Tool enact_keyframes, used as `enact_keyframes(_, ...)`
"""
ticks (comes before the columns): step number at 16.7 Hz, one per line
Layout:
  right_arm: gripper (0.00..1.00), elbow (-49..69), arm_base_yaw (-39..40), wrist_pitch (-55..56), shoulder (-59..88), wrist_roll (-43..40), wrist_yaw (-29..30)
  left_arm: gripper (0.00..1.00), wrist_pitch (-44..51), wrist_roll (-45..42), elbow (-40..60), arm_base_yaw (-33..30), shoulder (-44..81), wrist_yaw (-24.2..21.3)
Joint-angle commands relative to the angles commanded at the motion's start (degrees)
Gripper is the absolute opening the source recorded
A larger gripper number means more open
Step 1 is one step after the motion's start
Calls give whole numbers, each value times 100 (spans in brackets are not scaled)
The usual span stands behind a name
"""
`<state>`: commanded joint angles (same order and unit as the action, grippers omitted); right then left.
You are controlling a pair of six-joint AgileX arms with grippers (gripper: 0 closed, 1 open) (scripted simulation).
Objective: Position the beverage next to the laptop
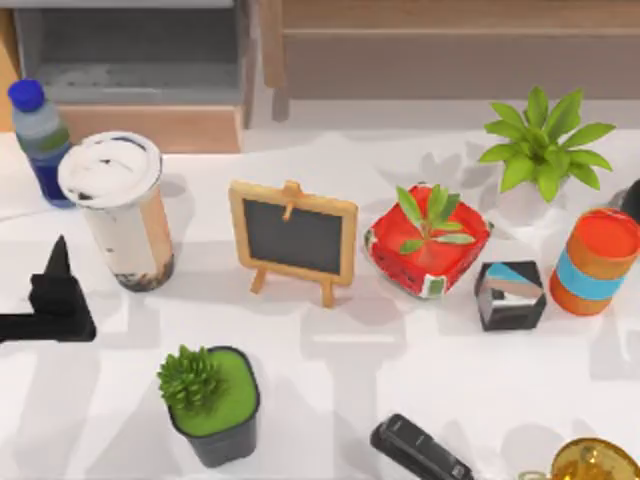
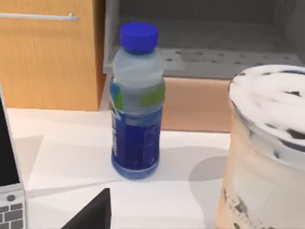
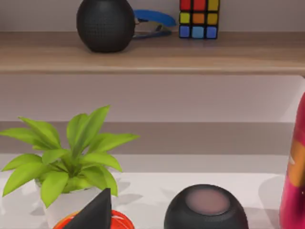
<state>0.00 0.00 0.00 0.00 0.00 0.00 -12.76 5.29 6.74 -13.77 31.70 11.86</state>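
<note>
1. Top view, left side of the table (image 1: 330,360): beverage (image 1: 120,215) upright, white lid on top, dark speckled bottom on the surface, held by nothing.
2. Just behind and to the left of it, blue-capped water bottle (image 1: 38,135), also upright, close to the cup but apart from it.
3. Left gripper (image 1: 58,290) low near the left edge, in front of and to the left of the beverage, not touching it; spread or pressed together, cannot tell.
4. Left wrist view: same bottle (image 2: 137,102) in the middle, beverage (image 2: 267,152) near at one edge, and a corner of the laptop (image 2: 8,200), keys and screen, at the opposite edge, with the bottle between the two. Dark tip of the left gripper (image 2: 93,214) at the frame's edge, clear of both.
5. Right of the beverage in the top view, in a row: small chalkboard easel (image 1: 293,238), red planter (image 1: 430,250) with a green sprout, black cube (image 1: 510,295), orange cylinder (image 1: 595,262) with a blue band.
6. Leafy plant (image 1: 540,150) in a white pot behind the cylinder; succulent (image 1: 212,400) in a dark pot near the front, well apart from the beverage.
7. Right wrist view: right gripper (image 3: 93,214) as a dark tip above the orange cylinder's top, facing the leafy plant (image 3: 71,157) and a round black speaker (image 3: 206,210); state of its grip cannot be told.
</note>
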Motion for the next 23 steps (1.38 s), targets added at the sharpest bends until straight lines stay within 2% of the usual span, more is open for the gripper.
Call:
enact_keyframes(5,100,0,0,0,0,0,0,100,-875,351,498,-876,2202,736)
enact_keyframes(10,100,0,0,0,0,0,0,100,-1356,558,755,-1393,3353,1167)
enact_keyframes(17,100,0,0,0,0,0,0,100,-1454,553,791,-1386,3500,1160)
enact_keyframes(23,100,0,0,0,0,0,0,100,-2498,385,1337,-1054,5042,835)
